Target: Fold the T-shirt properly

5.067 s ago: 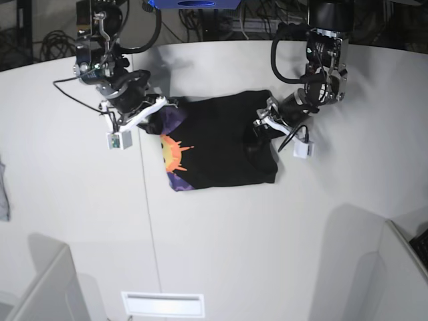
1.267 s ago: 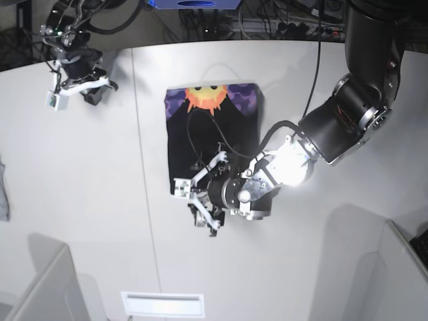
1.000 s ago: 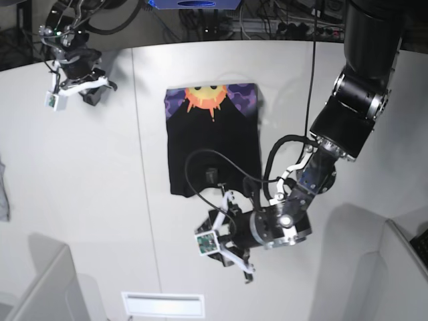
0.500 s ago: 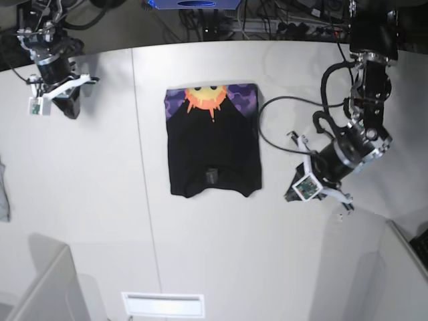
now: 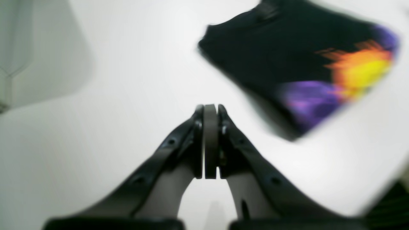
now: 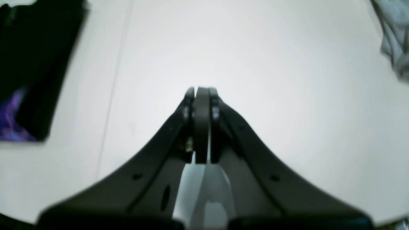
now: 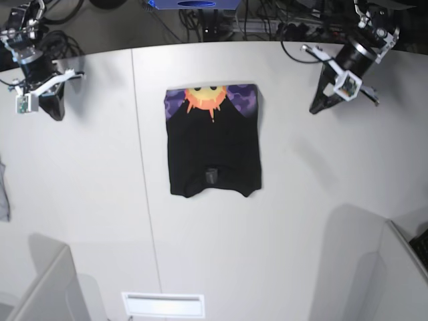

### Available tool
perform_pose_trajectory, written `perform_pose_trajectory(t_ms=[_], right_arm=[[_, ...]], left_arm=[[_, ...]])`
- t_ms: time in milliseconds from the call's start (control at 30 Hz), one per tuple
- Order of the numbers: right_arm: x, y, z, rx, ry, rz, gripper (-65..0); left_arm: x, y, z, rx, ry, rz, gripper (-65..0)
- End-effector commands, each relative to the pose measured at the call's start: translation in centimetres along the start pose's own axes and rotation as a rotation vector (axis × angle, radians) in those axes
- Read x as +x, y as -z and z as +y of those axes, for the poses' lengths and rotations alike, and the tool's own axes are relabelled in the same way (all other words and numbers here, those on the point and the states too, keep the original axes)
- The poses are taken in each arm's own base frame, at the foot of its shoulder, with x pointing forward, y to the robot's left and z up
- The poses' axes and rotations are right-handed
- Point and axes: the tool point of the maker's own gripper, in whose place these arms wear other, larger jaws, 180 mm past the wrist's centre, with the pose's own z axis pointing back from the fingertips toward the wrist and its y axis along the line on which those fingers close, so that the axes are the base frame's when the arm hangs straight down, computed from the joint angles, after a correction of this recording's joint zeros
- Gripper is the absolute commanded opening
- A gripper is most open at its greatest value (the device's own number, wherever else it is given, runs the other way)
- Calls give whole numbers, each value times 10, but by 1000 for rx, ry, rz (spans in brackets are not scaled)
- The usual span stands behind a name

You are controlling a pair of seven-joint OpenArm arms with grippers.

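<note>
Left wrist view: the left gripper (image 5: 210, 140) is seen with its dark jaws pressed fully together and nothing between them. Beyond the jaws and to the upper right, the large black short-sleeved cotton T-shirt (image 5: 281, 54) with an orange sun and purple camouflage print is seen lying flat on the white table (image 5: 111, 80), well apart from the gripper. The picture is blurred, so finer detail of the fabric cannot be told.

Right wrist view: the right gripper (image 6: 201, 124) is likewise closed on nothing. The T-shirt (image 6: 35, 57) is cut off at the upper left edge, well apart from the jaws. A small grey cloth scrap (image 6: 394, 41) is seen at the upper right edge, far from the T-shirt.

Base view: the T-shirt (image 7: 214, 144) is laid as a compact, nearly rectangular packet at the middle of the table (image 7: 281, 254), print band at its far edge, a small grey tag near its near edge. The left gripper (image 7: 321, 103) is held to the right of the T-shirt, the right gripper (image 7: 53, 107) far to its left; neither touches it.

The folding is judged to be essentially complete. At most, a slightly wavy near hem is left to be straightened.
</note>
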Motion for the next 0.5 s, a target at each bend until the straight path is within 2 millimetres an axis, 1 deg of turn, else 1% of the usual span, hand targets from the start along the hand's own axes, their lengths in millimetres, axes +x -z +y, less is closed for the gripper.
perform_pose_trajectory(t_ms=[0,67,200,400,467], right_arm=[[5,-7,2,13,-13,-18,-650],[-4,-15,5,18,-20,12,-650],[-25,-36,12,32,-33,85,-650],[-66,-67,25,62,-14,223,-650],[-82,-77,34,85,-3,275,-650]], left_arm=[[6,-12,3,16,-7,-26,-650],[-5,-25,-4,26,-43,-1,-650],[-16,-47,-15,55,-107,13,-650],[-42,-73,-33,48,-164,107,-650],[-56,-83,-39,49,-198,151,-650]])
